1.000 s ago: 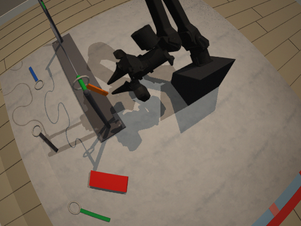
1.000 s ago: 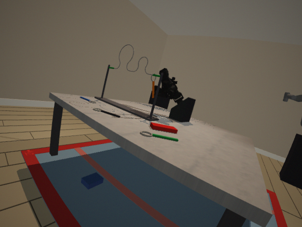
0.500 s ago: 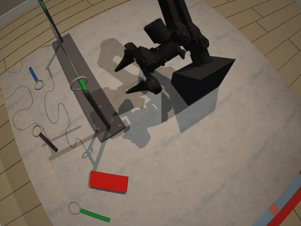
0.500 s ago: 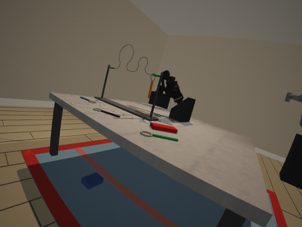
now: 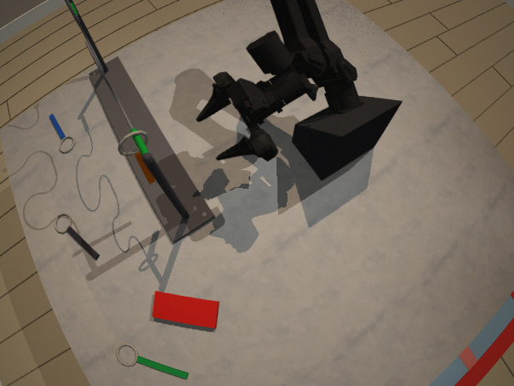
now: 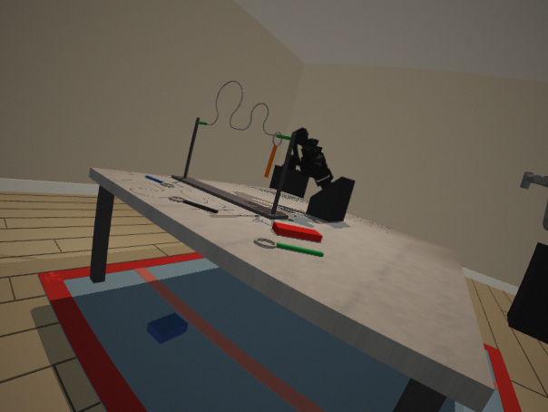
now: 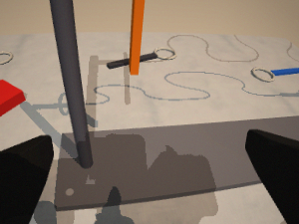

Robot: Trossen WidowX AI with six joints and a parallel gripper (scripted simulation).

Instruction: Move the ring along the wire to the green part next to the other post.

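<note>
The ring (image 5: 121, 147) (image 6: 273, 139) hangs around the inner end of the near green part (image 5: 139, 143) (image 6: 284, 137), beside the near post (image 5: 168, 187) (image 6: 283, 177) (image 7: 70, 79). Its orange handle (image 5: 145, 169) (image 6: 270, 161) (image 7: 136, 39) hangs down, tilted in the exterior view. The thin grey wire (image 6: 232, 82) curves to the other green part (image 5: 74, 8) (image 6: 202, 123) at the far post (image 5: 91, 38) (image 6: 191, 147). My gripper (image 5: 208, 139) (image 7: 152, 142) is wide open and empty, on the arm's side of the stand, apart from the handle. The ring's top is out of the wrist view.
The dark base plate (image 5: 142, 112) (image 7: 229, 148) carries both posts. Beyond it lie a blue-handled ring (image 5: 57, 126) and a black-handled ring (image 5: 82, 242). A red block (image 5: 185, 309) (image 6: 297, 231) and a green-handled ring (image 5: 162, 368) (image 6: 299, 250) lie off its near end.
</note>
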